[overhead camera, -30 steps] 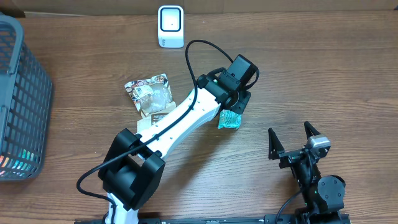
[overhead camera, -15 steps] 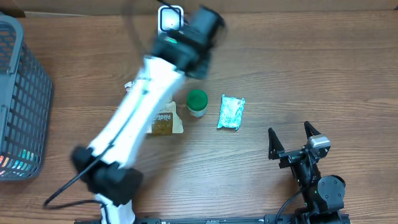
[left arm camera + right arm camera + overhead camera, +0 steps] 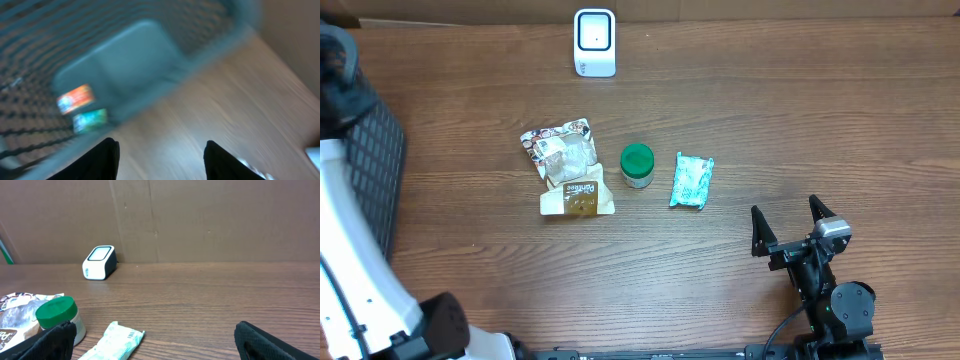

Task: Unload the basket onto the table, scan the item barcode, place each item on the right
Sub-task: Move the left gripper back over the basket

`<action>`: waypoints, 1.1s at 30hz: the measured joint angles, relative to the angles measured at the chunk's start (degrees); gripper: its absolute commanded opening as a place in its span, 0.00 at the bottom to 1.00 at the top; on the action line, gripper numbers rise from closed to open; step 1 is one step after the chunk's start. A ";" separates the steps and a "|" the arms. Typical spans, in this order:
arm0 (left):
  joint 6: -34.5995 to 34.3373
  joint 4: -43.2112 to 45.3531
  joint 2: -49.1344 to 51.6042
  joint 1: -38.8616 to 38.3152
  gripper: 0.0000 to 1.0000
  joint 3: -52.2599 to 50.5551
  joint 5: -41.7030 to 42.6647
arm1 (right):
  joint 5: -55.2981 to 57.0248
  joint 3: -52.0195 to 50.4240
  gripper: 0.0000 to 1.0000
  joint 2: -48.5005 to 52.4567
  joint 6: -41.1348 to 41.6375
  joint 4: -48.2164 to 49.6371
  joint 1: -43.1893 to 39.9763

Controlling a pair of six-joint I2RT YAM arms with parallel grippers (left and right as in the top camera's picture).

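Listing from the far edge of the surface (image 3: 800, 110): white scanner (image 3: 594, 42), upright at the middle of that edge. Mid-surface row, left to right: two snack bags (image 3: 566, 168), overlapping; green-lidded jar (image 3: 637, 165), upright, just beside them; teal packet (image 3: 692, 181), lying flat near the jar, apart from it. Grey mesh basket (image 3: 375, 160) at the left edge, with an orange-labelled pack (image 3: 76, 98) and a green-labelled pack (image 3: 90, 121) inside, both blurred. Left claw (image 3: 161, 150) hangs over the basket, fingers partly spread, seemingly holding nothing. Right claw (image 3: 785, 212), near the front right corner, spread wide, empty.
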 measured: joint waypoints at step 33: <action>-2.71 -2.56 20.50 33.73 0.55 -5.62 4.68 | 0.02 0.00 1.00 0.00 0.02 0.02 0.00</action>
